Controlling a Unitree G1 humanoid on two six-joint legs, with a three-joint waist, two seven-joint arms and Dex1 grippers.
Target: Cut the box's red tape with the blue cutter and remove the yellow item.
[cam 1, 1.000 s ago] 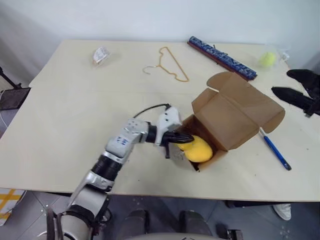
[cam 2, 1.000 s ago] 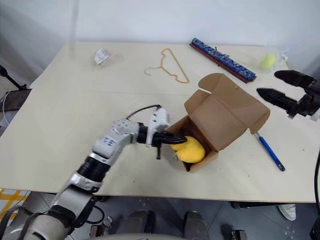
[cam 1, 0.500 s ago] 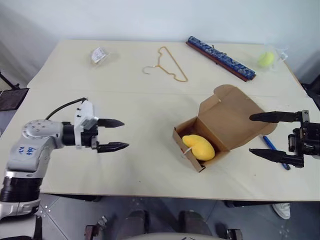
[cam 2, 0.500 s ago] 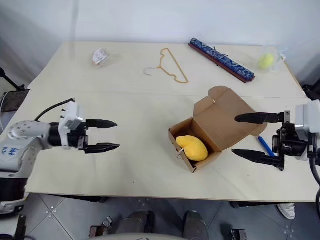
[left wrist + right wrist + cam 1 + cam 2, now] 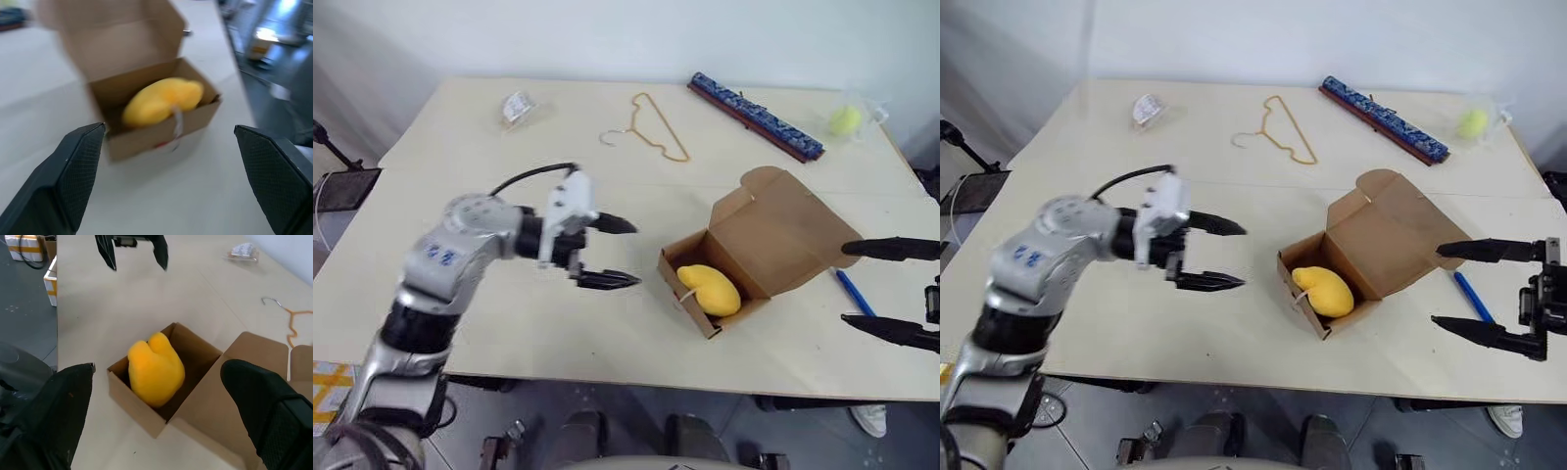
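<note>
The brown box [image 5: 773, 235] stands open on the table's right half, lid flap tipped back. The yellow item [image 5: 710, 290] lies inside it, also plain in the left wrist view [image 5: 161, 100] and the right wrist view [image 5: 155, 367]. My left gripper [image 5: 622, 255] hovers open a short way left of the box, pointing at it, with nothing between its fingers. My right gripper [image 5: 847, 284] is open to the right of the box, also empty. The blue cutter [image 5: 855, 294] lies on the table between the box and the right gripper's fingers.
A gold wire hanger [image 5: 651, 132], a long blue patterned bar [image 5: 759, 116], a yellow-green ball in a clear cup [image 5: 847, 119] and a crumpled packet [image 5: 516, 106] lie along the far side. Bare tabletop [image 5: 509, 196] spreads left of the box.
The left gripper let go of the yellow item, swung away left with its jaws open, and has come back toward the box. The right gripper dropped toward the near right corner.
</note>
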